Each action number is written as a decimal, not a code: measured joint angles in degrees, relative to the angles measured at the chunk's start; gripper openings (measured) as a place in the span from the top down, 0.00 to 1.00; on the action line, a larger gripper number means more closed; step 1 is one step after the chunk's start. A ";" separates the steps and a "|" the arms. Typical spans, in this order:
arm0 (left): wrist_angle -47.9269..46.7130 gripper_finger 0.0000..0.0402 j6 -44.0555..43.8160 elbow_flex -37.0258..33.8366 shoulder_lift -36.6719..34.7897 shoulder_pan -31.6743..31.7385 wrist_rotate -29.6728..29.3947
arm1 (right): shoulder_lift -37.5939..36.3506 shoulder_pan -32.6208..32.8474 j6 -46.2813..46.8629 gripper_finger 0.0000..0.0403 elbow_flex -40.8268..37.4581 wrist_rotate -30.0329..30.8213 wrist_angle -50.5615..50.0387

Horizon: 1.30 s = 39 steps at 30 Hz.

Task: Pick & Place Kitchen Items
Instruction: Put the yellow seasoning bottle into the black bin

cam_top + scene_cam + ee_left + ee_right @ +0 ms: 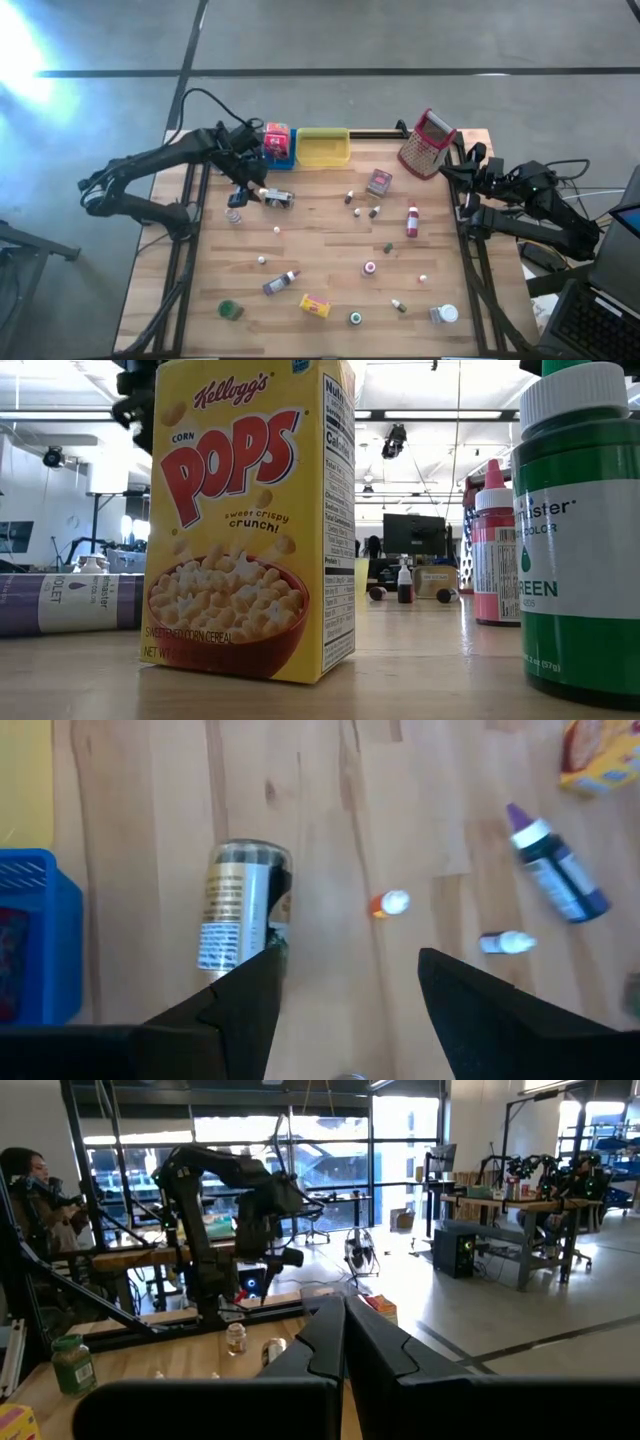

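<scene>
left gripper point(345, 982) is open with nothing in it, hovering over the tin point(243, 907), which lies on its side on the table point(330, 245) by the blue tray point(280, 150). looks lined up for a grab. right gripper point(345, 1342) is closed and empty, parked at the right edge.

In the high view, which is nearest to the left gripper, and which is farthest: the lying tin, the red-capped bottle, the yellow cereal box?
From the left gripper:
1. The lying tin, just beside it.
2. The yellow cereal box, near the front edge.
3. The red-capped bottle, over on the right arm's side.
</scene>
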 joint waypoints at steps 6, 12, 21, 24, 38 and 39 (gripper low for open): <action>4.95 0.41 3.12 -3.85 0.02 0.00 -0.88 | 0.02 0.02 0.01 0.98 0.00 0.00 0.00; 9.24 0.41 3.55 -7.59 0.02 0.00 -3.55 | 0.00 0.00 0.07 0.98 0.02 -0.01 0.00; 11.99 0.41 4.87 -11.51 0.04 -0.06 -11.39 | 0.00 0.01 0.07 0.98 0.00 0.00 0.00; 12.79 0.41 4.85 -11.88 0.04 -0.02 -13.57 | 0.00 0.00 0.00 0.98 0.00 0.00 0.00; 18.56 0.41 4.48 -15.72 0.07 -0.04 -13.77 | 0.00 0.02 0.00 0.98 0.00 0.00 0.00; 19.02 0.41 4.41 -16.00 0.07 -0.04 -13.79 | 0.00 0.02 0.06 0.98 0.00 0.00 0.00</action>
